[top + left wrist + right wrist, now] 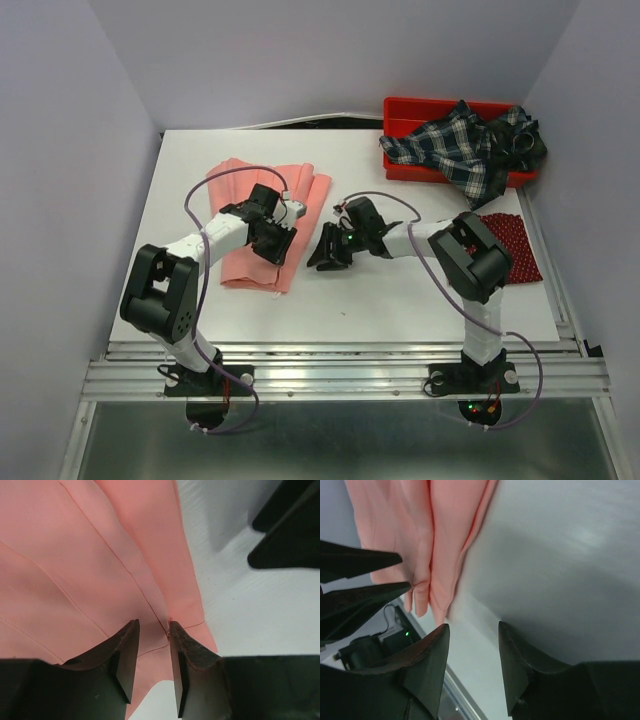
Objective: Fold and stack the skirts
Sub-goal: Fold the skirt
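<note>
The salmon-pink skirt point(268, 200) lies folded into a long strip at the table's left centre. My left gripper point(277, 249) hovers over its near right corner, jaws open a little, with the pink cloth point(100, 565) under them and nothing pinched point(153, 625). My right gripper point(323, 258) is open and empty point(473, 626) over bare table just right of the pink skirt point(440, 540). The navy-and-white plaid skirt point(462, 148) is bunched in the red bin. The dark red dotted skirt point(518, 248) lies flat at the right, partly hidden by my right arm.
The red plastic bin point(402, 110) stands at the back right corner. White walls close in the table on three sides. A metal rail point(340, 372) runs along the near edge. The right gripper's dark fingers point(285, 535) show close by in the left wrist view.
</note>
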### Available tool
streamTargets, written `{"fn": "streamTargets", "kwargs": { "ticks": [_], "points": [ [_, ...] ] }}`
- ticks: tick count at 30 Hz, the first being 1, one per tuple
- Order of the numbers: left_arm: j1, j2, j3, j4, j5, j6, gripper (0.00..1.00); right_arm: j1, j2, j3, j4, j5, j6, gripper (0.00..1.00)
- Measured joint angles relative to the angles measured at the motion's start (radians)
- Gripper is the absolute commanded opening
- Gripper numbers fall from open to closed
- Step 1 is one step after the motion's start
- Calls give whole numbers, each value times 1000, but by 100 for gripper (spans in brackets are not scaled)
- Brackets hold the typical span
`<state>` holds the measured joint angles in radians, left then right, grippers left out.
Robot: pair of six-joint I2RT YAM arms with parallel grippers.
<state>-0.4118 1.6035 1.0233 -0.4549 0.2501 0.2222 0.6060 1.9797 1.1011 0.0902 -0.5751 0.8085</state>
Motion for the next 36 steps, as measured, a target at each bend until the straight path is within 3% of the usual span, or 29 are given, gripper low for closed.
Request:
{"fn": "streamTargets", "kwargs": {
  "ticks": [9, 17, 22, 27, 36],
  "points": [
    [0, 4, -11, 11, -18, -19, 37, 76, 124, 68, 119, -62, 110, 43],
    [-2, 45, -11, 21, 12, -29, 40, 76, 195, 125, 155, -81, 141, 21],
    [-2, 58, -11, 29, 11, -35, 26, 76, 220, 144, 162, -84, 145, 10],
    [-2, 61, -11, 32, 13, -37, 2, 76, 230, 154, 161, -85, 145, 3],
    [-2, 39, -11, 24, 40, -26, 0, 76, 236, 161, 162, -89, 145, 1]
  ]
}}
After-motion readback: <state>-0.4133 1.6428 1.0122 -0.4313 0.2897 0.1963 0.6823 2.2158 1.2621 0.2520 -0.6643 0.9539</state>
